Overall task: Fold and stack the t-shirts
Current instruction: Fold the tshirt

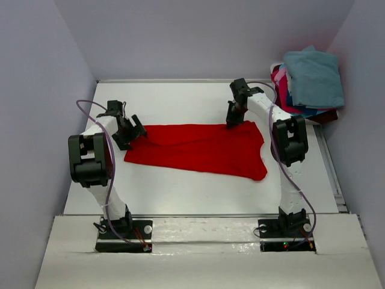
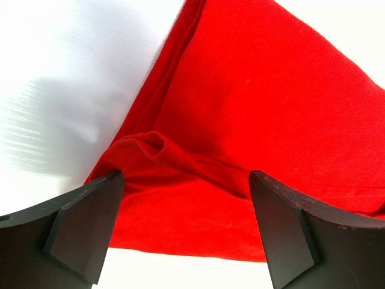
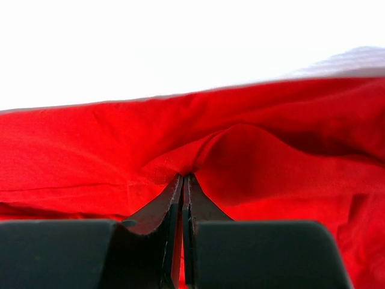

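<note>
Though unclear from above, red t-shirt fold inside the right gripper.

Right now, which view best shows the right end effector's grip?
Right wrist: right end effector shut, pinching a fold of the red shirt. Top external shows it small at the shirt's far edge; left wrist misses it.

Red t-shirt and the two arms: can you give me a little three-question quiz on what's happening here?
1. True or false: the left gripper is clamped on the red t-shirt.
2. Which colour tops the pile of shirts at far right? A yellow, B teal-blue, C black.
3. Fill in: the right gripper is ___ on the red shirt's far edge.
Key: 1 false, it stands open; 2 B; 3 shut.
</note>
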